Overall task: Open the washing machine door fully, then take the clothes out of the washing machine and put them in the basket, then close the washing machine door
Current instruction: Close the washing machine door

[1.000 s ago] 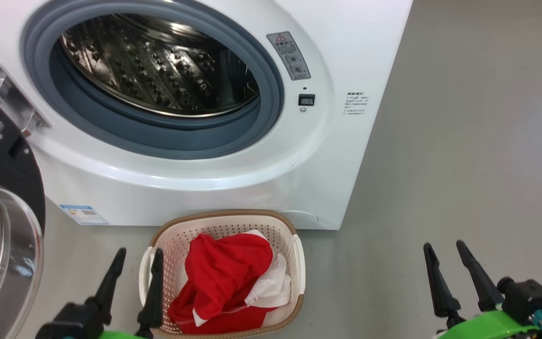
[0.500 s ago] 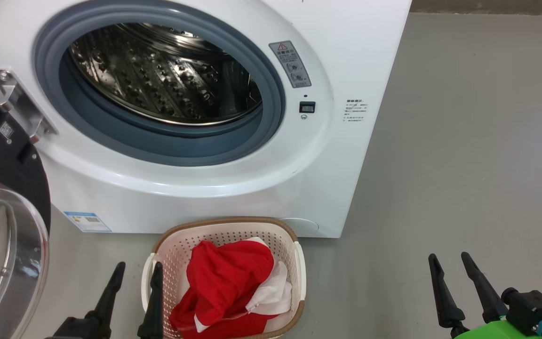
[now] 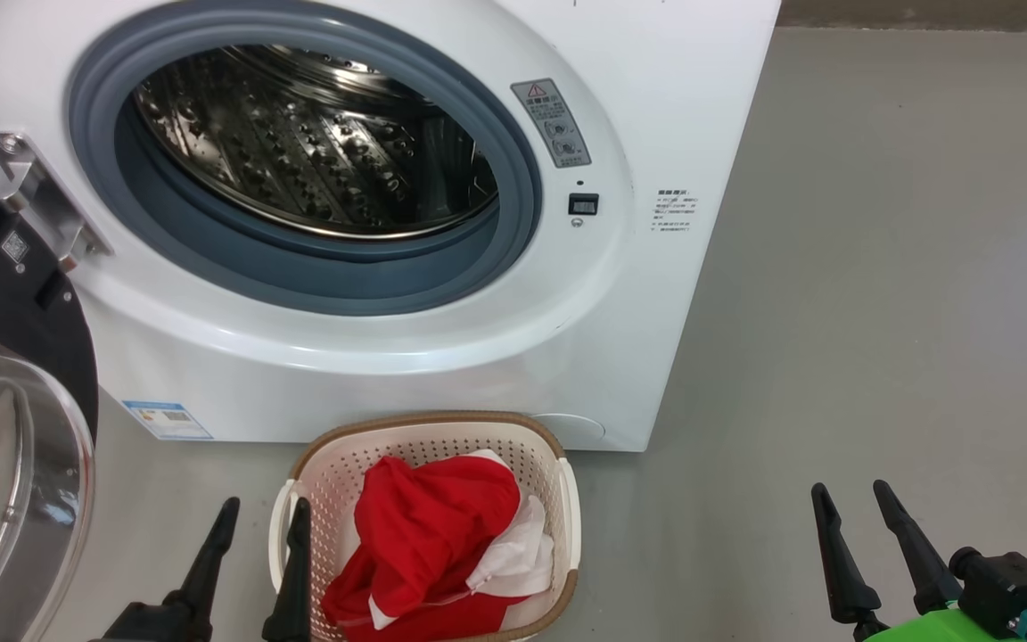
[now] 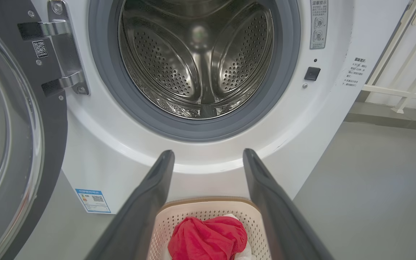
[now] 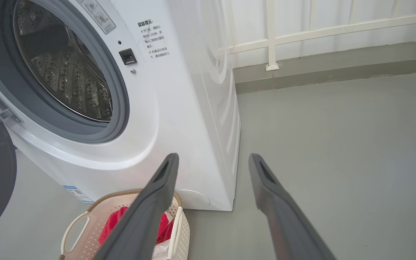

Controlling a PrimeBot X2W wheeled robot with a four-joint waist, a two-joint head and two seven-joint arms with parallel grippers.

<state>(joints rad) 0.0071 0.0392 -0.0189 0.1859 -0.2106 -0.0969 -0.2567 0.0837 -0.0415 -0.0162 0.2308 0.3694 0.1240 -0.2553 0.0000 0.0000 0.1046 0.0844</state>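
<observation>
**dan_k:** Both sets are spread wide and holding nothing. The left fingers (image 3: 206, 557) hang low at the near left, just beside the left handle of the basket (image 3: 429, 417). The right fingers (image 3: 837, 553) are well off to the near right, over bare floor. The clothes (image 3: 429, 526) are piled red and white in the basket and the drum (image 3: 299, 152) looks empty, so I'd say only the door is left to do.

**mo77:** Yeah, and that's the risky bit imo. The washing machine door (image 3: 5, 312) is swung out on the left on its hinge (image 3: 41, 201). It's all glossy black rim and bulging glass, so thin tips could slide off mid-push. A weak shove probably won't latch it either. Plus the basket sits just in front of the washing machine (image 3: 389, 374), below the opening. A careless left arm swing could clip that handle and drag or tip it.

**dan_k:** The floor (image 3: 879, 267) is smooth grey and looks flat. There's a white railing (image 5: 323, 29) along the far wall on the right, well clear.
</observation>
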